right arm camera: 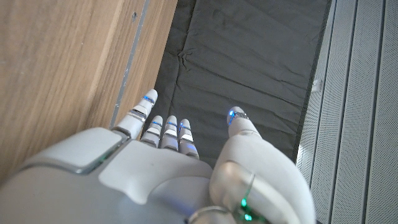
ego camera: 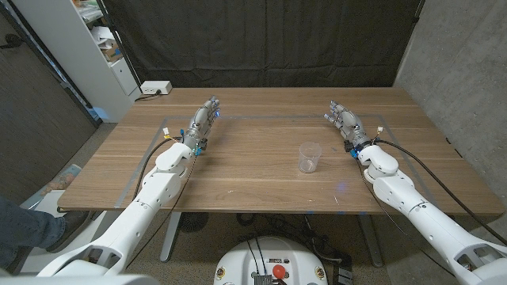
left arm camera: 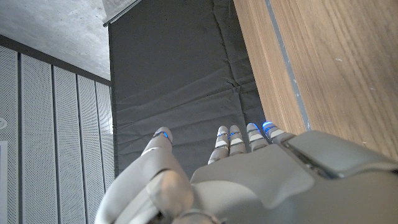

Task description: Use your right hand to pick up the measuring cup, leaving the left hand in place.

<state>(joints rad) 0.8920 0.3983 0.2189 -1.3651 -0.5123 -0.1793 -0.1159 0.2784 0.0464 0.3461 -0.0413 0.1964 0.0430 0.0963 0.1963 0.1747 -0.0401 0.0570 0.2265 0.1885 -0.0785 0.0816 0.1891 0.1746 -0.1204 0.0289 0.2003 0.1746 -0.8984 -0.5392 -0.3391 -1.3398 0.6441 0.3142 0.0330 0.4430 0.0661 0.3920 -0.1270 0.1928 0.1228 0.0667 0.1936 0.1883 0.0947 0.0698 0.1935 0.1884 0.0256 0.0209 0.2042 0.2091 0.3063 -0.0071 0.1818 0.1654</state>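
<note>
Your left hand [ego camera: 203, 123] out at far left, fingers [left arm camera: 238, 138] straight and empty, your right hand [ego camera: 344, 121] at far right, fingers [right arm camera: 166, 129] extended, holding nothing, both arms reaching forward from the near corners.

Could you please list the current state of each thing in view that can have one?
measuring cup: upright on the table, apparently empty, untouched.
right hand: open, holding nothing, apart from the cup.
left hand: open, holding nothing.
</note>
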